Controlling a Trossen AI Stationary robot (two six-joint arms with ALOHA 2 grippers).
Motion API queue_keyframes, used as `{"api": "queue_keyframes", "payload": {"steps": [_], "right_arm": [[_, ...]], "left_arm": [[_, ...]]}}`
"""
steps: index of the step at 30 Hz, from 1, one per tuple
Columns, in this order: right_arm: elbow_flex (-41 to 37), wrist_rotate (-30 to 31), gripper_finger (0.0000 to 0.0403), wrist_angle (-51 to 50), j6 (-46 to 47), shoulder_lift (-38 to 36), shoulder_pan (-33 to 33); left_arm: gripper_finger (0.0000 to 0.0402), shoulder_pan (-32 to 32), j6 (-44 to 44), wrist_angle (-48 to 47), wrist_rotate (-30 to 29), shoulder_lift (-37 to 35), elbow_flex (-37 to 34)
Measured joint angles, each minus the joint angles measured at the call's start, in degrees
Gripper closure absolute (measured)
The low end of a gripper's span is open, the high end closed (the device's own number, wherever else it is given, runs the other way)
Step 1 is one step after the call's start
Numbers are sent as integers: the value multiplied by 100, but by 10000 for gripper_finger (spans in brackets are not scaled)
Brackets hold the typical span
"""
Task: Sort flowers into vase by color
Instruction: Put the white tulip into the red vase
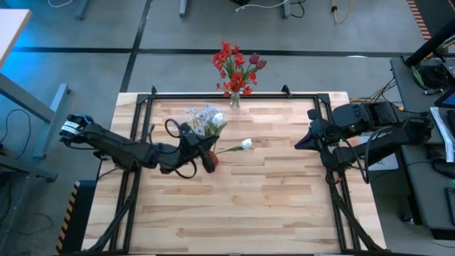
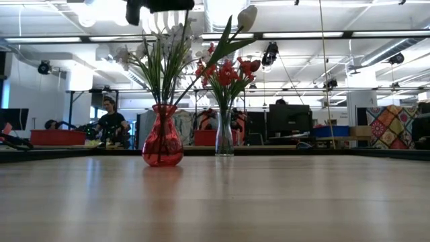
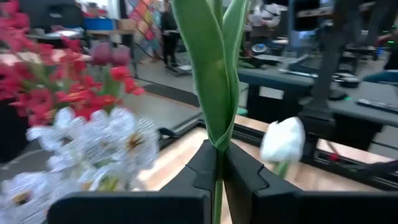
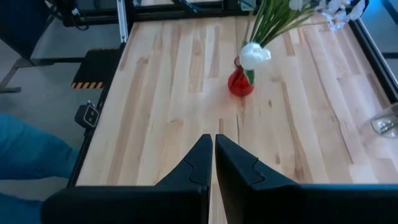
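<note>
We can read no text, label, brand or number anywhere. We find no legible sign in any view.

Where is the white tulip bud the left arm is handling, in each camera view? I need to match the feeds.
High view: white tulip bud right of the red vase, mid-table.
Low view: bud at the top, right of the red vase, above the red flowers.
Left wrist view: bud right of the stem clamped in the left gripper.
Right wrist view: bud just above the red vase.
Shared landmark: the red vase.
</note>
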Motion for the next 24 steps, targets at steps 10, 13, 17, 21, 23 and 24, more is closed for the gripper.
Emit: {"api": "queue_keyframes", "payload": {"steps": [10, 13, 17, 21, 23, 24], "right_arm": [[0, 5, 390, 125, 61, 0, 1], [0, 7, 390, 125, 112, 0, 0], [0, 18, 390, 125, 114, 2, 2], [0, 17, 390, 122, 156, 2, 1], [0, 16, 390, 121, 156, 2, 2], [0, 16, 390, 121, 156, 2, 2]], "left_arm": [[401, 7, 582, 634, -255, -7, -298], [401, 5, 728, 636, -257, -20, -218], [401, -2, 842, 628, -255, -63, -105], [401, -15, 825, 476, -257, -128, -61], [401, -15, 775, 457, -253, -126, -70], [401, -15, 725, 423, -255, -119, -89]]}}
